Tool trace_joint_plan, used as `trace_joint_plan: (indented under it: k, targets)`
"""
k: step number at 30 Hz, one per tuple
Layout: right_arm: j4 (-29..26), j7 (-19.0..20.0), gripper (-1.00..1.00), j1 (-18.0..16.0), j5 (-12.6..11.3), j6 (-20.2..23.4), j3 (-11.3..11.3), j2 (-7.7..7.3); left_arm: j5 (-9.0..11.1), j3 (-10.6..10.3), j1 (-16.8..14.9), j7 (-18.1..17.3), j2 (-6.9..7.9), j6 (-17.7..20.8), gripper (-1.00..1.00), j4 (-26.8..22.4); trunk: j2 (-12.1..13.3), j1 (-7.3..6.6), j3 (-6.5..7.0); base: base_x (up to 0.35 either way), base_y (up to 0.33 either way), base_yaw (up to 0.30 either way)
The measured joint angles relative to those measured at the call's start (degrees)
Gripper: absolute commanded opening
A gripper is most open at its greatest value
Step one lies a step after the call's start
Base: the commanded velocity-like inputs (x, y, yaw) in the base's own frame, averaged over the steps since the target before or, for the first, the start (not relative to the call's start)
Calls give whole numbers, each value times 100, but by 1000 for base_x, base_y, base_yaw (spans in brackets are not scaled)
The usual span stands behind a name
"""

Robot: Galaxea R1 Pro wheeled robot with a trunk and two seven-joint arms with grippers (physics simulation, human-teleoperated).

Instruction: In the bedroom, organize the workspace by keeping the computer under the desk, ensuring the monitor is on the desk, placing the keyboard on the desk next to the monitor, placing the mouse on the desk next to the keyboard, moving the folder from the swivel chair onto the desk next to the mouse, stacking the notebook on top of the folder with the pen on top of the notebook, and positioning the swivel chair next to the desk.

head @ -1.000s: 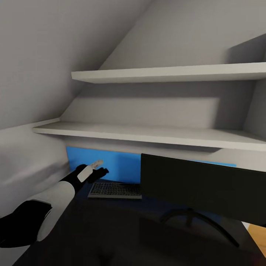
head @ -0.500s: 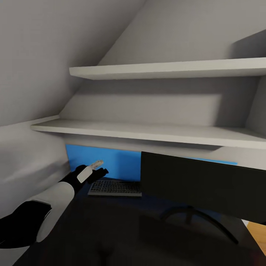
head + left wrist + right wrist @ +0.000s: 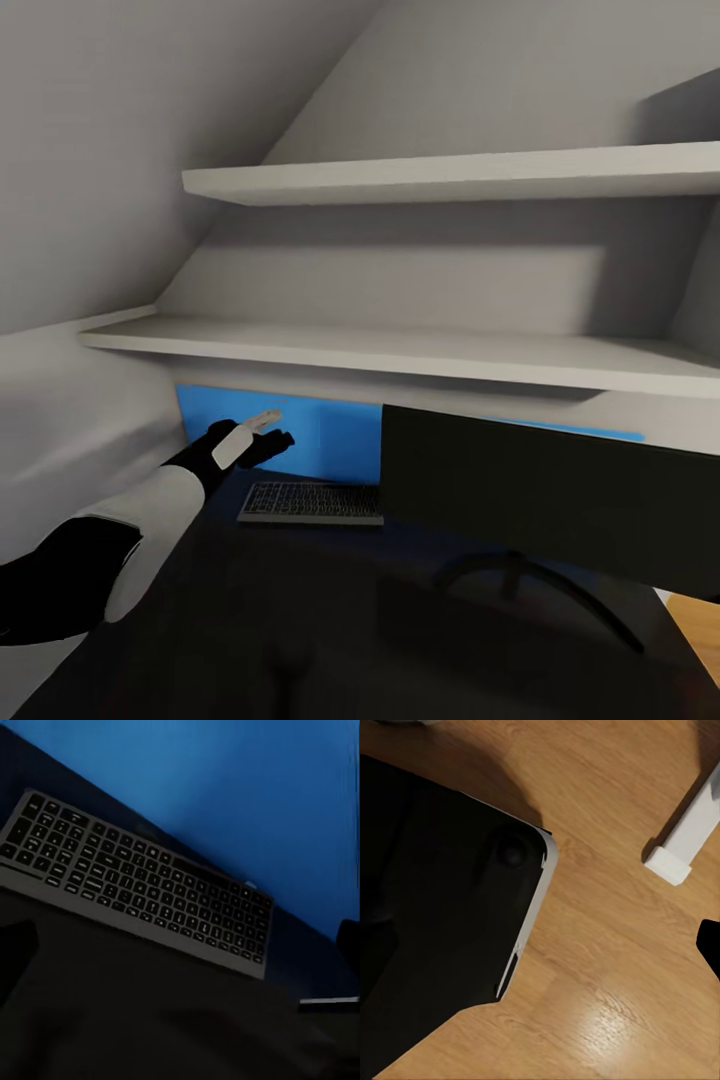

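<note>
My left gripper [image 3: 268, 432] hovers just above the slim silver-grey keyboard with black keys [image 3: 312, 503], fingers apart and holding nothing. The keyboard lies along the black desk top's [image 3: 300, 620] back edge, beside the large flat black monitor [image 3: 550, 495]; my right fingers' state I cannot tell.

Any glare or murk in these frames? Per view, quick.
Head view: desk top very dark, monitor stand barely separates from it; shelves evenly lit with soft shadows beneath. Left wrist view: keyboard sharp, foreground dim and murky. Right wrist view: bright specular patch on the wood floor, soft shadow by a white leg.
</note>
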Motion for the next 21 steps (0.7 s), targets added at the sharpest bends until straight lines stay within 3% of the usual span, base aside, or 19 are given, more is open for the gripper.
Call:
trace_joint_plan:
  k: [6, 10, 21]
  targets:
    - [-26, -2, 100, -2, -12, -2, -1, 3, -326, -8, -258, -11, -35, 317, 100, -1, 0, 0, -55, 0, 0, 0]
    - [-48, -16, 100, -58, -51, 9, -1, 7, -386, -10, -278, -30, -30, 529, 100, -1, 0, 0, -92, 0, 0, 0]
    - [-30, 4, 100, -89, -7, 6, -1, 6, -412, 0, -187, 61, -150, 576, 100, -1, 0, 0, -193, 0, 0, 0]
